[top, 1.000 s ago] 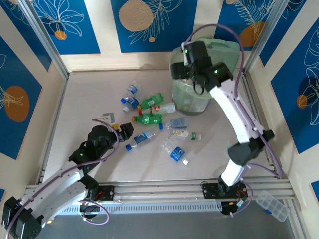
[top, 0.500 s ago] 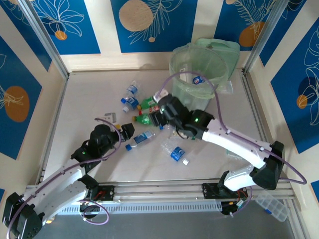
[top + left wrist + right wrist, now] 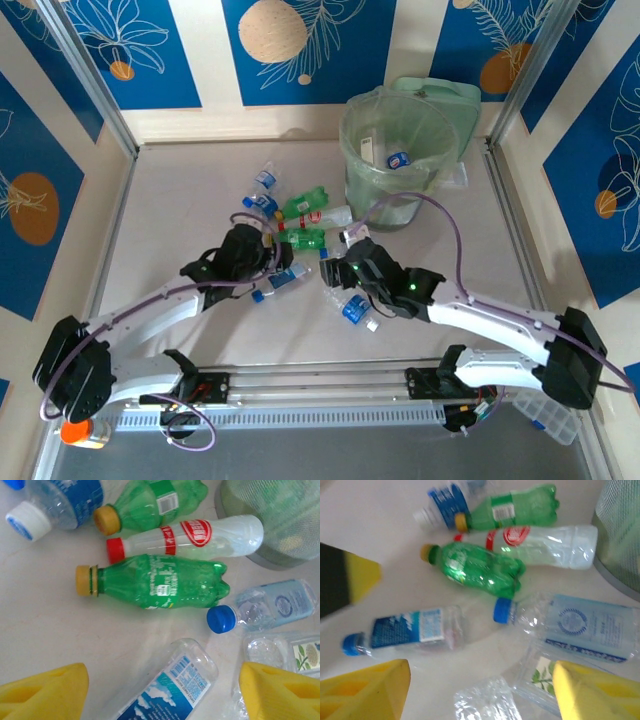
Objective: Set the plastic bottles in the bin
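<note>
Several plastic bottles lie in the middle of the table: two green ones (image 3: 155,582) (image 3: 150,505), a white one with a red cap (image 3: 200,535) and clear blue-labelled ones (image 3: 352,308). My left gripper (image 3: 162,695) stands open low over a clear bottle with a blue cloud label (image 3: 170,687), one yellow finger on each side, not touching it. My right gripper (image 3: 480,692) is open too, straddling crumpled clear plastic (image 3: 485,700) beside a flat blue-capped bottle (image 3: 580,625). The bin (image 3: 400,110) stands at the back right with a blue-labelled bottle (image 3: 398,158) inside.
A flat pale-green lid (image 3: 455,95) leans behind the bin. An orange-capped jar (image 3: 75,432) sits at the near left corner and a clear compartment box (image 3: 545,410) at the near right. Both grippers (image 3: 270,262) (image 3: 338,264) hover close together over the bottle pile.
My right arm swung from over the bin down to the bottle pile, its jaws drawing in a little. My left arm reached forward and right toward the same pile.
</note>
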